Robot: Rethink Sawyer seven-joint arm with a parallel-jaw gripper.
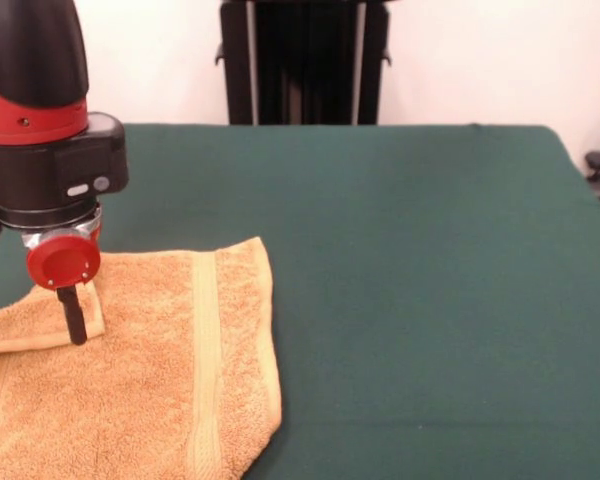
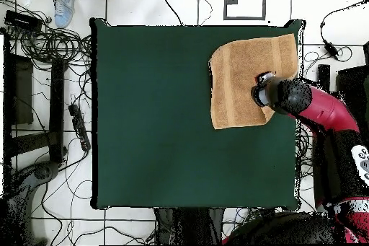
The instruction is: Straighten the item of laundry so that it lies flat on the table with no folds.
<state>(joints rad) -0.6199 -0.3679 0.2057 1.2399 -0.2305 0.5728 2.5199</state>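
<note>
The orange-tan towel (image 1: 160, 380) lies on the dark green table (image 1: 410, 300) at the lower left of the front view and runs out of the picture at the bottom and left. One ribbed band runs down its right side. Its far left corner is folded over onto the towel as a flap (image 1: 25, 325). My gripper (image 1: 77, 335) points straight down, with its tip on the flap's right edge. In the overhead view the towel (image 2: 238, 77) sits by the table's top right corner, and the gripper (image 2: 261, 86) is over its right part, with the arm hiding the fold.
A black stand (image 1: 305, 60) rises behind the table's far edge. In the overhead view the towel lies close to the table's top and right edges (image 2: 297, 55). Cables (image 2: 43, 41) and a person's shoe (image 2: 65, 5) are on the floor at the left.
</note>
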